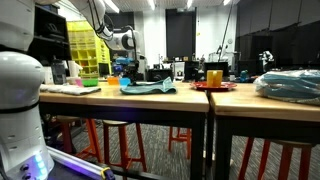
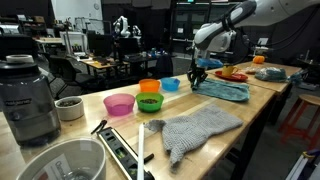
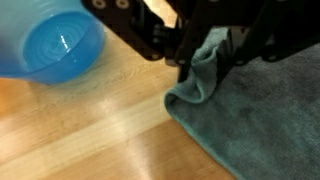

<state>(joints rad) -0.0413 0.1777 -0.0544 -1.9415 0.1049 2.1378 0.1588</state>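
My gripper [image 3: 212,62] is shut on a corner of the blue-grey towel [image 3: 250,110] and lifts that corner into a fold just above the wooden table. In both exterior views the gripper [image 2: 197,76] [image 1: 127,70] sits at the towel's end nearest the bowls, and the rest of the towel [image 2: 225,90] [image 1: 150,88] lies flat but for a raised fold at its far end. A blue bowl [image 3: 55,47] stands close beside the gripper, also seen in an exterior view [image 2: 171,85].
An orange bowl, a green bowl [image 2: 150,97] and a pink bowl [image 2: 119,104] stand along the table. A grey knitted cloth [image 2: 195,130], a lidded bottle [image 2: 28,100], a red plate with a yellow cup [image 1: 214,80] and another blue bundle [image 1: 290,85] are also there.
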